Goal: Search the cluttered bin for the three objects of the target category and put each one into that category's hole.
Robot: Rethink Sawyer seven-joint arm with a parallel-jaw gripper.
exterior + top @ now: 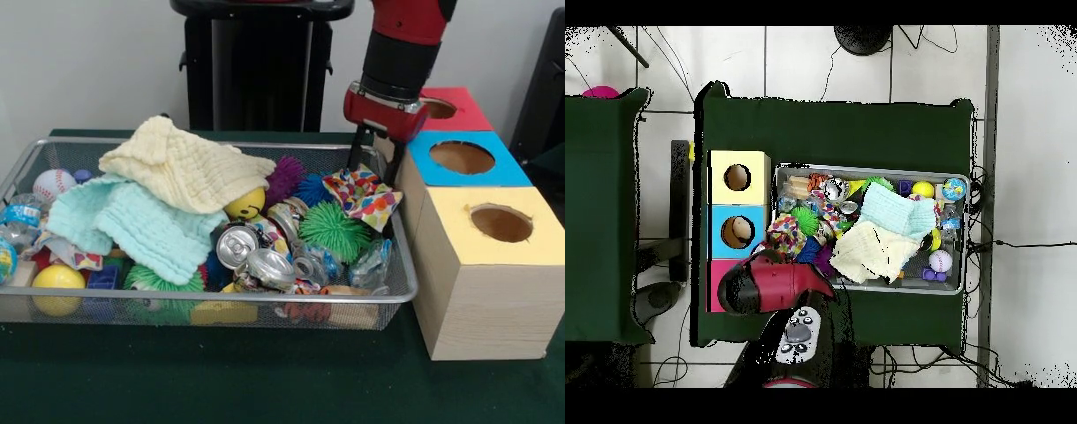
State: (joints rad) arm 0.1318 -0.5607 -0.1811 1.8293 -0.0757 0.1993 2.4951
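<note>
Front view shows the bin (18,172), a shallow wire-mesh basket, filling the left and centre of the frame on the green surface (265,380). It is heaped on purpose: a cream cloth (185,168) and a mint cloth (132,225) drape over the middle and hide whatever lies beneath, so anything wanted must be dug out. Crushed cans (256,256) lie at lower centre, a green spiky ball (334,230) sits right of them, and a baseball (53,184) rests at the far left.

Three wooden boxes stand in a row just right of the bin, each with a round hole on top: a yellow box (494,221) lowest in the frame, a blue box (463,159) above it, and a red box (450,108) at the top. They sit near the bin so a sorted item travels only a short way.

Hanging from the top of the frame, the end effector (371,163) has its dark fingers reaching down at the bin's upper right corner, touching or just above a patterned cloth (362,196). Whether the fingers have closed on that cloth I cannot tell. The bin's contents spread to the left of and below the end effector; the blue box is just to its right.
</note>
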